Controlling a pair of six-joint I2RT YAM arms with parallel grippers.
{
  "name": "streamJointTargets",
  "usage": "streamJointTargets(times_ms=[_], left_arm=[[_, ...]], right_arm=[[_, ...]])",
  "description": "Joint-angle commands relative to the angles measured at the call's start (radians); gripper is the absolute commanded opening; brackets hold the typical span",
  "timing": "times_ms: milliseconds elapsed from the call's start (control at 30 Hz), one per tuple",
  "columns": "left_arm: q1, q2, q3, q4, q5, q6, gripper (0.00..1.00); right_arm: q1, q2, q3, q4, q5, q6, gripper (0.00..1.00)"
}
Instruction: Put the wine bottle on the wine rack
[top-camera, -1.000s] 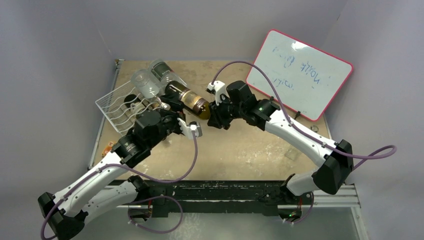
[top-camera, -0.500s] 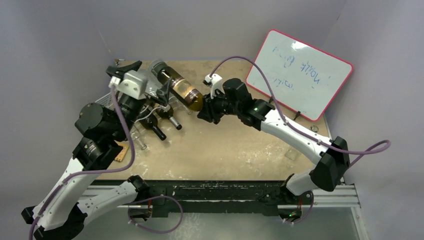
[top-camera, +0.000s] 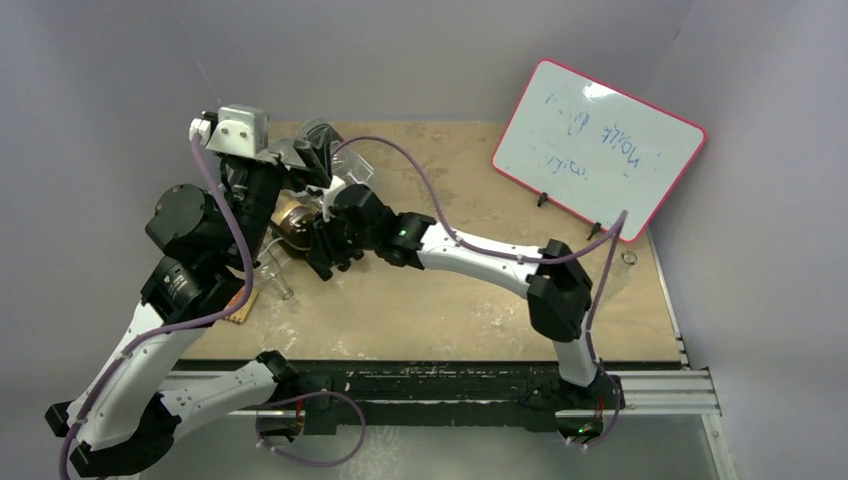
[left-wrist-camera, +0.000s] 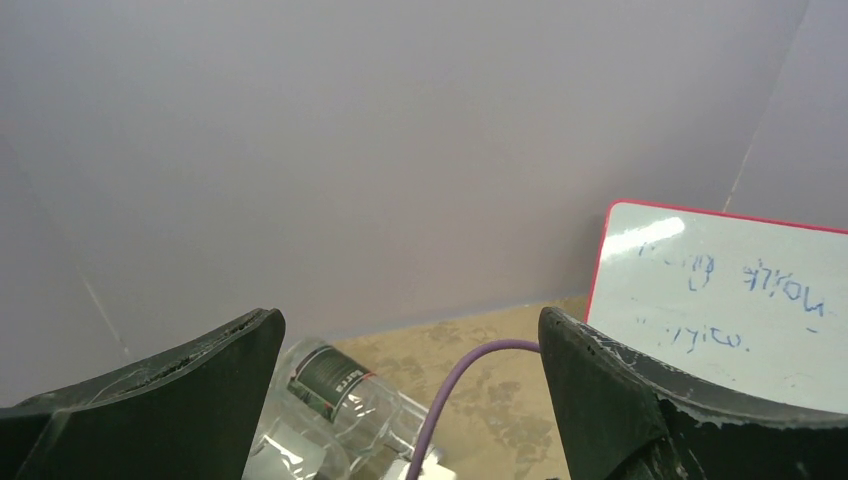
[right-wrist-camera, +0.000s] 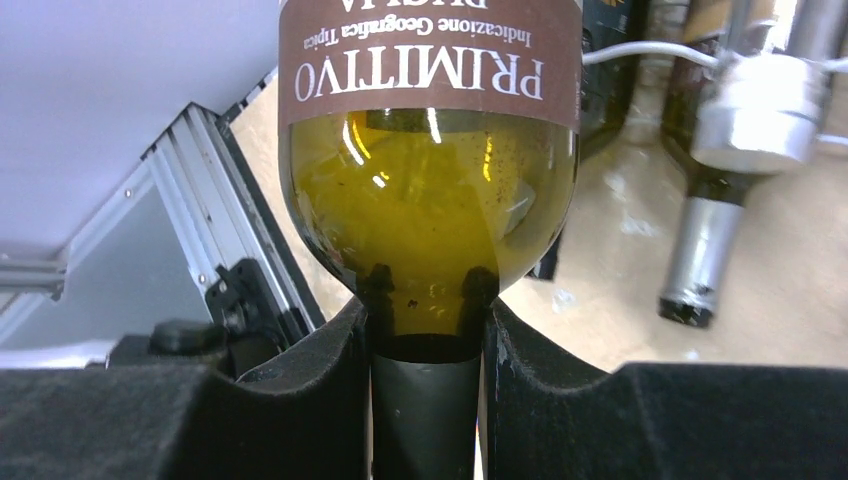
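Off to my right the whiteboard (top-camera: 598, 148) leans at the table's far corner, pink-rimmed, with blue scribbles I can't read. The wooden tabletop (top-camera: 470, 300) is nearly bare in front of it, scuffed white in patches. Far left, a clear plastic bottle (left-wrist-camera: 330, 380) lies on its side, dark label up. Close in I've got a dark bottle with a black foil neck (right-wrist-camera: 700, 250), its mouth towards me. There are grey walls (left-wrist-camera: 400, 150) all round.

Left arm (top-camera: 150, 335) rears up, left fingers (left-wrist-camera: 170, 400) splayed; right arm (top-camera: 480, 262) reaches leftward, right fingers (right-wrist-camera: 300, 400) pinched.
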Motion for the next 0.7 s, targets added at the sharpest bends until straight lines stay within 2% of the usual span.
streamJointTargets(times_ms=[0,200,367,667], left_arm=[[-0.003,0.007,0.073,-0.055,-0.111,-0.039,1.00],[-0.003,-0.002,0.094,-0.116,-0.176,-0.054,1.00],[-0.002,-0.007,0.105,-0.162,-0.184,-0.062,1.00],[-0.003,-0.009,0.101,-0.191,-0.192,-0.060,1.00]], right_arm=[[0.020,0.038,0.185,0.189,0.105,0.109,0.00],[0.047,0.166,0.324,0.175,0.208,0.177,0.00],[0.056,0.241,0.417,0.144,0.229,0.170,0.00],[0.059,0.316,0.474,0.108,0.232,0.163,0.02]])
